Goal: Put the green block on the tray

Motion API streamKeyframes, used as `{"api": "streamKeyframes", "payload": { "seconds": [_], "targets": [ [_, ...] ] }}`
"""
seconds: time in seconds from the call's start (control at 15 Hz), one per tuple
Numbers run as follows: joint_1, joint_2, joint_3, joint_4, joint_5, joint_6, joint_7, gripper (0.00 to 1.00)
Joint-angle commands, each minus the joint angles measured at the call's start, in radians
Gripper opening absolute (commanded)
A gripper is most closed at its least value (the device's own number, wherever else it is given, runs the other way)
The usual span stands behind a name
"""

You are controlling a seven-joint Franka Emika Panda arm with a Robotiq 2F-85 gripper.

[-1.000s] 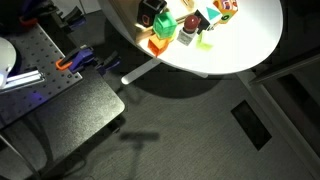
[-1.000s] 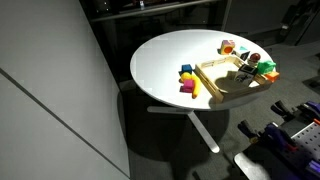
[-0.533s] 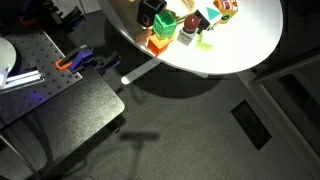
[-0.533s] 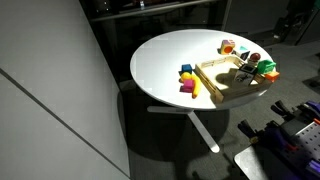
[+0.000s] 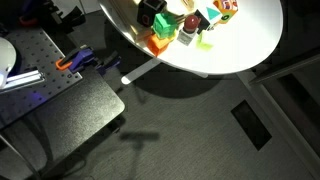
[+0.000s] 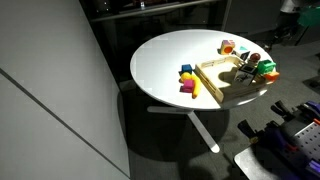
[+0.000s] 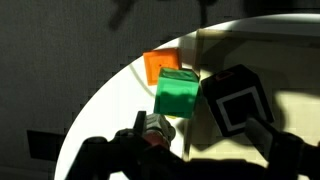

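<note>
Both exterior views look down on the table [image 5: 250,40] [image 6: 165,65] from afar, from different sides. The wrist view hangs close above the green block [image 7: 178,93] at the table's edge.

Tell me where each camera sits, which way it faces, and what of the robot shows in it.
Exterior view: mounted high, looking steeply down past the table edge to the floor; no robot part clearly visible.
Exterior view: off to the side, raised, looking across the whole table at the tray; robot unclear.
Wrist view: close above the green block, facing down; tool fingers at bottom.
Shared: all three show the green block.
</note>
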Motion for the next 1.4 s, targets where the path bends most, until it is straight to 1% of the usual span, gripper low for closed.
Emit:
{"api": "streamKeyframes", "payload": {
  "seconds": [0.0,0.87,1.33],
  "targets": [
    [-0.011,0.066,-0.004,0.025,-0.035,0.048,0.051,1.00],
    [0.004,0.228,-0.049,0.063,-0.064,0.156,0.100,1.00],
    [0.022,0.292,-0.056,0.086,-0.066,0.180,0.116,1.00]
  ]
}}
